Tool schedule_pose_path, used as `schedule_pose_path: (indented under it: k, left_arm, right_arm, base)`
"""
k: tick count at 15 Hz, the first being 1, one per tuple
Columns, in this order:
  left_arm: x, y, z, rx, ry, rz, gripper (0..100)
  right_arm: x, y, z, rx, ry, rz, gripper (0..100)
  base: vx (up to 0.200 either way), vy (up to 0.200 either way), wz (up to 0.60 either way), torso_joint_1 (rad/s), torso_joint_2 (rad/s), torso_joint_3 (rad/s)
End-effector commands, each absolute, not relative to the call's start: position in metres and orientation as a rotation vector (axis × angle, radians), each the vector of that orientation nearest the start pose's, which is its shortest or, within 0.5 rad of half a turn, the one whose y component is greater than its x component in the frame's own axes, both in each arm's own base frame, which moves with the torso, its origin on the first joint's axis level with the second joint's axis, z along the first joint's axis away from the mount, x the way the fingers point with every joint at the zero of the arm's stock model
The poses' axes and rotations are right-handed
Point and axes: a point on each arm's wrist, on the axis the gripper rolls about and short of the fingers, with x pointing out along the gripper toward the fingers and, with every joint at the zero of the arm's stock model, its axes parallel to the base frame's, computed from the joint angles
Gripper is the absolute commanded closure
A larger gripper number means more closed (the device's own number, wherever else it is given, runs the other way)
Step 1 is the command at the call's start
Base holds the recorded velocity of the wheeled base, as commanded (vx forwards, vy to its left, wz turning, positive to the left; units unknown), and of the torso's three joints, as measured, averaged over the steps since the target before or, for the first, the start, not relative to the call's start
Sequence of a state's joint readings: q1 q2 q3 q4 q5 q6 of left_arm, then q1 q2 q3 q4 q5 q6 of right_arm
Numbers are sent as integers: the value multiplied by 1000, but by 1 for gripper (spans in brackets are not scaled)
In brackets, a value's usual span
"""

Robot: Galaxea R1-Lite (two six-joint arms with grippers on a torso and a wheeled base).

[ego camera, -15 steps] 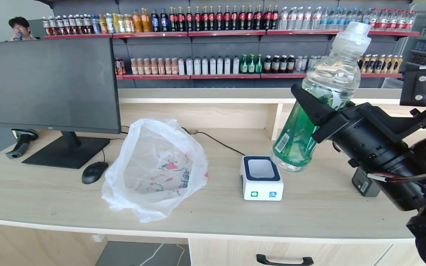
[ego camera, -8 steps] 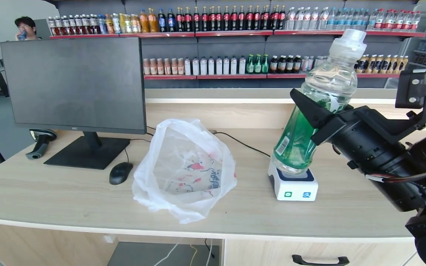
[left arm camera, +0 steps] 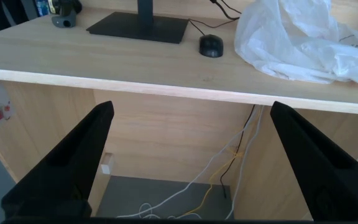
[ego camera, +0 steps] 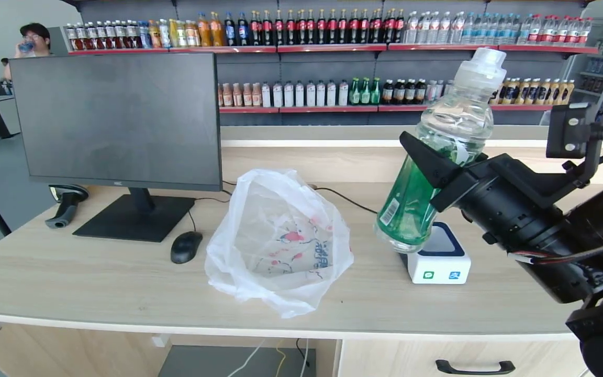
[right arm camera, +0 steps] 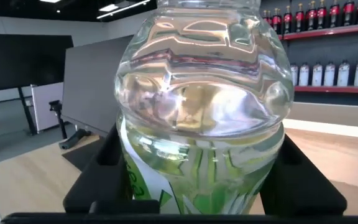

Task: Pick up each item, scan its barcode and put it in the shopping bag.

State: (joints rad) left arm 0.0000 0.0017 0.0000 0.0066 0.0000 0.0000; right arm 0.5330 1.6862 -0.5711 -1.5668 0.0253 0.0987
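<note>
Right hand [ego camera: 436, 168] clamps the bottle [ego camera: 415, 207], held tilted just above the scanner [ego camera: 440, 263] on the worktop [ego camera: 97, 293]. Left hand [left arm camera: 191, 155] is wide, holding nothing. Likely risk: the barcode [ego camera: 389, 212] faces sideways, so the scan may fail.

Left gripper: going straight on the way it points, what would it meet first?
Probably the wooden panel under the counter's edge; the open left gripper faces it, though depth is unclear.
</note>
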Motion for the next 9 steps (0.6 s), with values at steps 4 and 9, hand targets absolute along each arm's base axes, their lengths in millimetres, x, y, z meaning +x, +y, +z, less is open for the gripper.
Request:
schedule_pose_path:
  k: [4,9]
  left_arm:
    - [-23,0,75,0,8,0,0]
    - [-23,0,75,0,8,0,0]
  right_arm:
    - [239,141,214,204,-401,563,100]
    - [246,136,213,162,-411,532,100]
  base:
    - [0,0,600,-1,2,2]
    - [0,0,120,0,0,1]
